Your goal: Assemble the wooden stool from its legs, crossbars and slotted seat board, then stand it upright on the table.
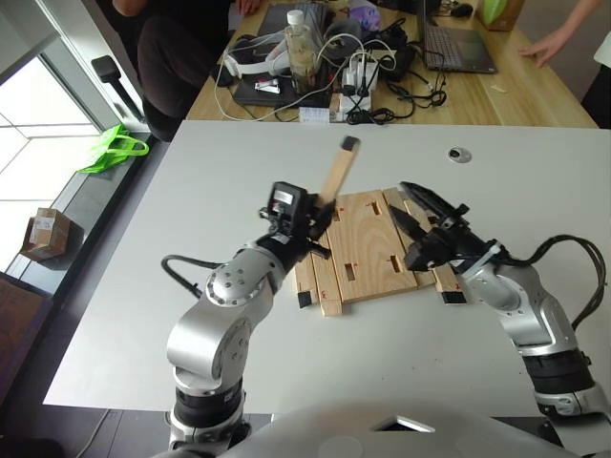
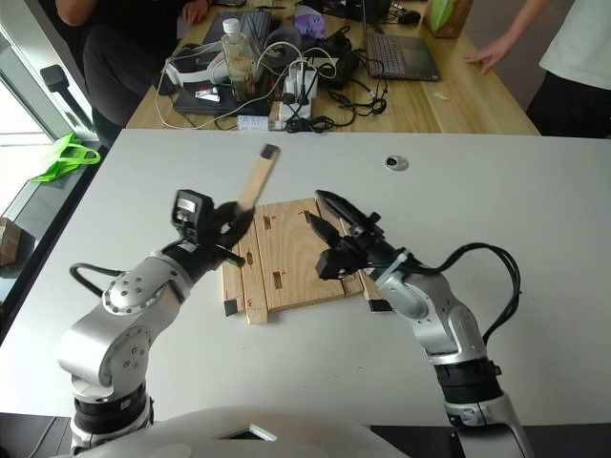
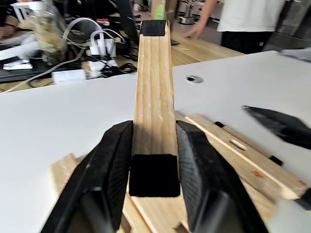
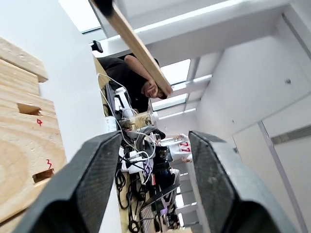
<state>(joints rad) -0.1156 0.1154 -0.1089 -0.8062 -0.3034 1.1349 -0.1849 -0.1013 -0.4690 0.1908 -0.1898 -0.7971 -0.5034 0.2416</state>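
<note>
The slotted seat board (image 1: 368,253) lies flat on the white table (image 1: 239,172). My left gripper (image 1: 315,218) is shut on a wooden leg (image 1: 336,174) with black end caps, held by its lower end at the board's left edge and tilted up and away. In the left wrist view the leg (image 3: 154,87) runs out between the fingers (image 3: 114,160). My right gripper (image 1: 398,197) hovers open over the board's right part, nothing between its fingers (image 4: 97,165). Another leg (image 1: 449,286) lies along the board's right edge, and one more piece (image 1: 329,291) along its left edge.
A wooden desk (image 1: 535,95) crowded with cables, a bottle (image 1: 300,48) and a laptop stands behind the table. A cable grommet (image 1: 460,154) sits at the table's far right. The table's left edge faces a window ledge, where a green bag (image 1: 115,148) lies.
</note>
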